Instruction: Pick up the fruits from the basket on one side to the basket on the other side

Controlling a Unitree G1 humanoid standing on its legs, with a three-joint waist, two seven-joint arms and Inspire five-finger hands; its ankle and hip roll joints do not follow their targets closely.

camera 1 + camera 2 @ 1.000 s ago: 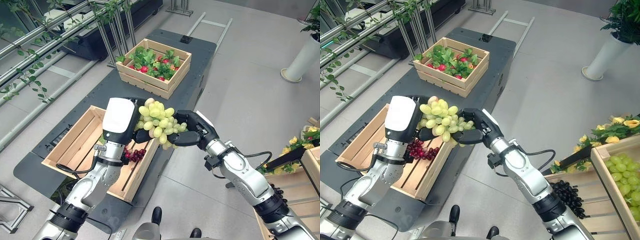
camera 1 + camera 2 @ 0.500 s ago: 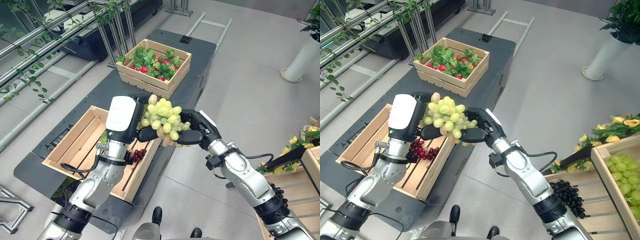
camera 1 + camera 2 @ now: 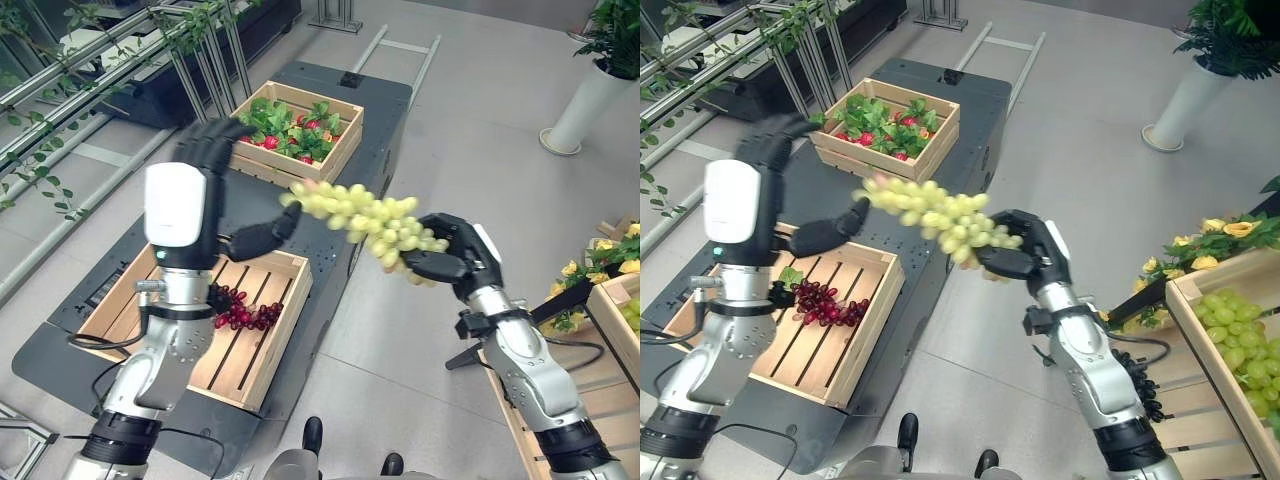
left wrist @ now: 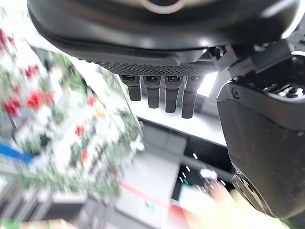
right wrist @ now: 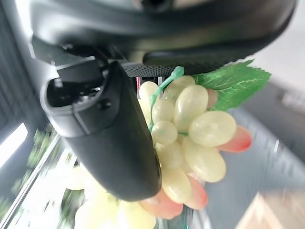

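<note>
A bunch of green grapes [image 3: 368, 216] hangs in the air, stretched out sideways, and my right hand [image 3: 452, 258] is shut on its right end. In the right wrist view the thumb [image 5: 114, 138] presses against the green grapes [image 5: 190, 129] and their leaf. My left hand [image 3: 215, 140] is raised to the left of the bunch with fingers [image 4: 157, 93] straight and spread, holding nothing. Below it stands a wooden crate [image 3: 270, 342] with a bunch of red grapes [image 3: 240, 308]. At the right edge another crate [image 3: 1200, 340] holds green grapes [image 3: 1238, 345].
A far wooden crate [image 3: 300, 125] with strawberries and leaves sits on the same dark platform [image 3: 385, 100]. Black grapes [image 3: 1140, 385] lie in the crates at the right, beside yellow flowers [image 3: 612, 270]. A white planter [image 3: 575, 105] stands on the grey floor beyond.
My left hand has let go of the green grapes, opened and lifted away. My right hand has carried the bunch to the right. The camera has also shifted.
</note>
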